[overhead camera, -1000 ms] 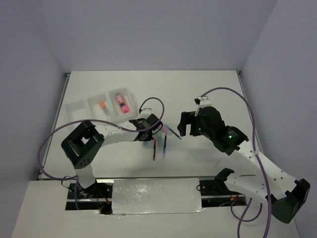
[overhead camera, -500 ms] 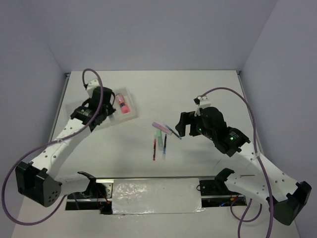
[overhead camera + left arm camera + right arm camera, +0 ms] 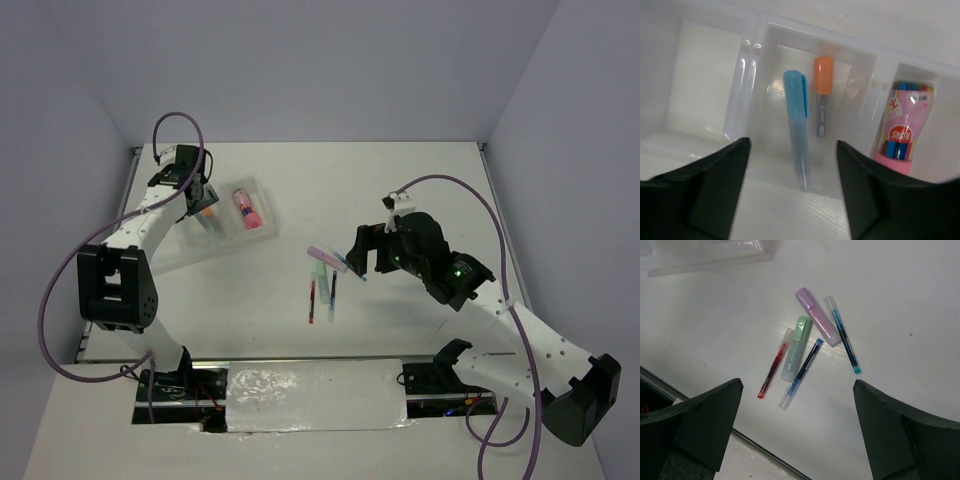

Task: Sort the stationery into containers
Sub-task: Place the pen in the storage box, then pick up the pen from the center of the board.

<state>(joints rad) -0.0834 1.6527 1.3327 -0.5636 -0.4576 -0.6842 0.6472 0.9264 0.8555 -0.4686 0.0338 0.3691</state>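
My left gripper (image 3: pixel 200 200) (image 3: pixel 792 165) hovers open over the translucent three-compartment tray (image 3: pixel 172 248) (image 3: pixel 865 65), holding nothing. In the middle compartment a blue highlighter (image 3: pixel 796 100) and an orange highlighter (image 3: pixel 822 82) lie side by side. The right compartment holds a pink tube of colouring sticks. Mid-table lies a cluster: lilac highlighter (image 3: pixel 817 317) (image 3: pixel 325 254), green highlighter (image 3: pixel 796 347), red pen (image 3: pixel 774 364) (image 3: pixel 312 300), dark blue pen (image 3: pixel 802 371) and teal-tipped pen (image 3: pixel 844 335). My right gripper (image 3: pixel 365 255) (image 3: pixel 799 385) hangs open above this cluster, touching nothing.
The tray's left compartment (image 3: pixel 705 85) holds nothing. A corner of the tray (image 3: pixel 710 255) shows at the top left of the right wrist view. A dark rail and a foil-covered strip (image 3: pixel 315 395) run along the table's near edge between the arm bases.
My left arm swung from the mid-table cluster over to the tray and opened; the blue highlighter now lies in the middle compartment. The right arm barely shifted.
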